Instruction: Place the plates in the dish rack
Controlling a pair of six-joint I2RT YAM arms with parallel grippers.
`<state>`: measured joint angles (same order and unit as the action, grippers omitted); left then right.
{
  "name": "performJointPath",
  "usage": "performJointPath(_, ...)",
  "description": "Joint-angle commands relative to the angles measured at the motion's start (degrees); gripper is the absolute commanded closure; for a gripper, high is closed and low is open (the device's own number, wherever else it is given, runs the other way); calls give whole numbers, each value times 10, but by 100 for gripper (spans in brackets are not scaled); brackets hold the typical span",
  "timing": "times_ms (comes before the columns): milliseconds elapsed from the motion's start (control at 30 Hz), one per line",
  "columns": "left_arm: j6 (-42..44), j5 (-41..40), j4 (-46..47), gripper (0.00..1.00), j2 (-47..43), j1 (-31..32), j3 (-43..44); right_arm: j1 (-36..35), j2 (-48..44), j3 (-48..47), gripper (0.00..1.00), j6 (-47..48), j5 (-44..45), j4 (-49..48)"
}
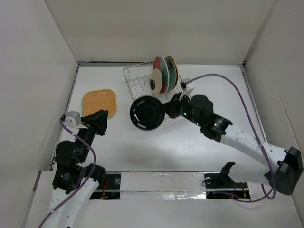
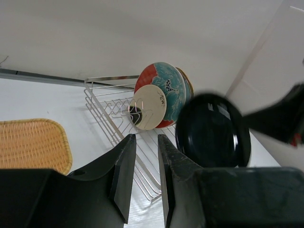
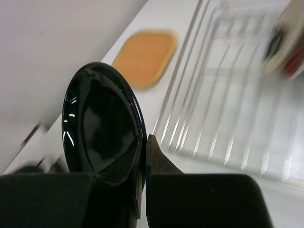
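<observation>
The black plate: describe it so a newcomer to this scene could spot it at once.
Find the wire dish rack toward the back. At its near left corner the right gripper has its jaws shut on a plate's rim. That black plate is glossy and plain, unlike the patterned plates racked behind it.

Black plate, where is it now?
Top view: the black plate is pinched by the right gripper at the near-left corner of the dish rack, right of the orange mat.

Lone plate (image 1: 99, 103) L of rack (image 1: 135, 81); plate row (image 1: 165, 73) inside, rear.
</observation>
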<state>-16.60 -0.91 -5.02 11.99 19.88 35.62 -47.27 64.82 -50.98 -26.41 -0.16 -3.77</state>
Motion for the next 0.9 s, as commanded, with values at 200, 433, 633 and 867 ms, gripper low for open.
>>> performJointPath(200,0,6,25,78,-9,2,7,13,345,-437,100,298,476,64)
performJointPath(433,0,6,24,78,-10,2,8,31,549,-674,100,427,575,75)
performJointPath(633,1,6,25,77,-7,2,8,37,616,-728,100,470,598,64)
performJointPath(867,1,6,25,78,-3,2,8,37,638,-715,100,483,593,51)
